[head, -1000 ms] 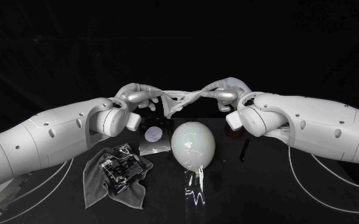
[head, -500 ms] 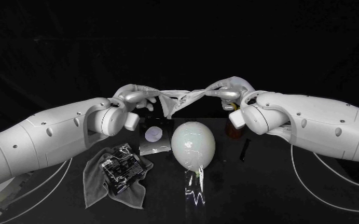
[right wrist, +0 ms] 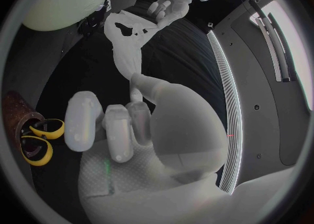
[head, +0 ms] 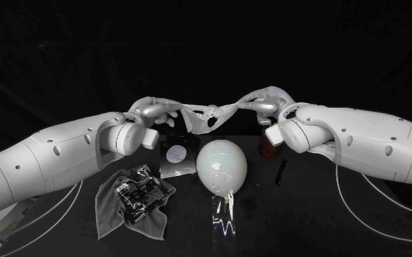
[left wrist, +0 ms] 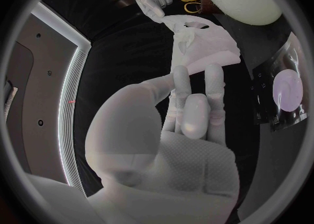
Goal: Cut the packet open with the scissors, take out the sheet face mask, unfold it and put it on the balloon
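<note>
Unfolding is judged the step in hand: the mask (head: 204, 117), pale and crumpled, its holes showing, is held above the far end of the balloon (head: 221, 165). One edge is pinched by the left hand (head: 155, 109), the other by the right hand (head: 262, 103). Next, pulling it flat and lowering it onto the balloon are likely called for.

Left hand (head: 157, 110), right hand (head: 262, 103) hold mask (head: 204, 119)
</note>
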### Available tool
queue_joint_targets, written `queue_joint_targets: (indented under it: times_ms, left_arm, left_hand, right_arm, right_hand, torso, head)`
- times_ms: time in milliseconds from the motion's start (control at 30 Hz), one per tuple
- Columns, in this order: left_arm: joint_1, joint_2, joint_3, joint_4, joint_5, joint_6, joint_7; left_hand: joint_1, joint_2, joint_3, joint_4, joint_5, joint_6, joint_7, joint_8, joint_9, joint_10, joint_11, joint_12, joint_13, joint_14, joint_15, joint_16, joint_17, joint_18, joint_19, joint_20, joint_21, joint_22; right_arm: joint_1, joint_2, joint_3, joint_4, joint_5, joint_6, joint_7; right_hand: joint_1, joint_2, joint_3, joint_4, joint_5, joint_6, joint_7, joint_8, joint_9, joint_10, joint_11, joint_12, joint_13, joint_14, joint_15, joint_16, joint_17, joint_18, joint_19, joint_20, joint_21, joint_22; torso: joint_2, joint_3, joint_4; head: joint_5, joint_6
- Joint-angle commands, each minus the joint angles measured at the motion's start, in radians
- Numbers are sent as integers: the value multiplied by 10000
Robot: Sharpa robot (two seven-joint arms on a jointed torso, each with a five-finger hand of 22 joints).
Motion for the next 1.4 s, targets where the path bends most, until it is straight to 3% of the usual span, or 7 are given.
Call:
queue_joint_targets:
  times_ms: [33, 1400]
  left_arm:
    - [15, 34, 16, -31, 187, -88, 54]
    - [14, 156, 15, -308, 633, -330, 300]
  left_hand:
    - [16, 87, 71, 6, 38, 66, -12, 39, 975, 58, 10, 37, 16, -14, -69, 20, -11, 168, -39, -11, 53, 16]
    - [-71, 76, 126, 21, 34, 22, -5, 71, 1024, 30, 20, 54, 35, -44, -62, -6, -89, 162, -67, -7, 72, 28]
  right_arm:
    - [23, -11, 8, -28, -291, -18, 111]
    - [193, -17, 22, -242, -307, -164, 256]
  right_hand:
    - [-9, 114, 48, -16, 22, 61, 15, 39, 989, 290, 24, 34, 1623, 945, -60, 29, 2344, -28, -28, -5, 60, 1780]
    - [-23, 100, 95, -62, 22, 57, 10, 64, 997, 294, 18, 35, 1625, 950, -67, 32, 2355, -31, -16, -10, 80, 1785]
  torso:
    - [-8, 1, 6]
    - [-10, 1, -5]
  head:
    - [-4, -9]
    - [-13, -1]
